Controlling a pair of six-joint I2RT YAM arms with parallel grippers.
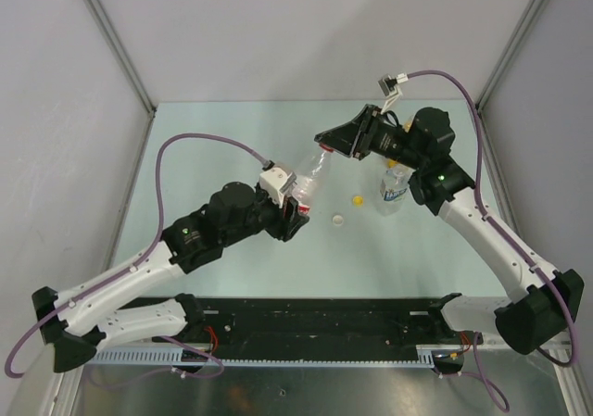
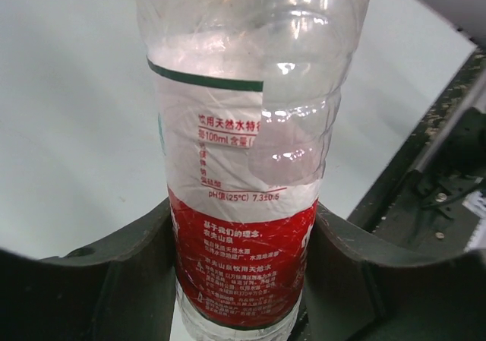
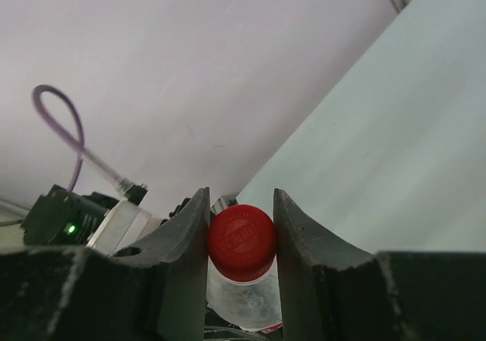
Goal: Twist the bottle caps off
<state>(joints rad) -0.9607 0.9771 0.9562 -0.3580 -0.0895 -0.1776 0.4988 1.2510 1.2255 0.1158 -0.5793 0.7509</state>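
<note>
table (image 1: 389, 258) | yellow cap (image 1: 357, 199) | white cap (image 1: 338, 219) | blue-label bottle (image 1: 394, 192) upright

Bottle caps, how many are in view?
3: red cap in the right claw, atop the bottle the left claw holds; yellow cap and white cap loose on the table.

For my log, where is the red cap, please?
The red cap is mid top view, atop the bottle in the left gripper, clamped by the right gripper.
</note>
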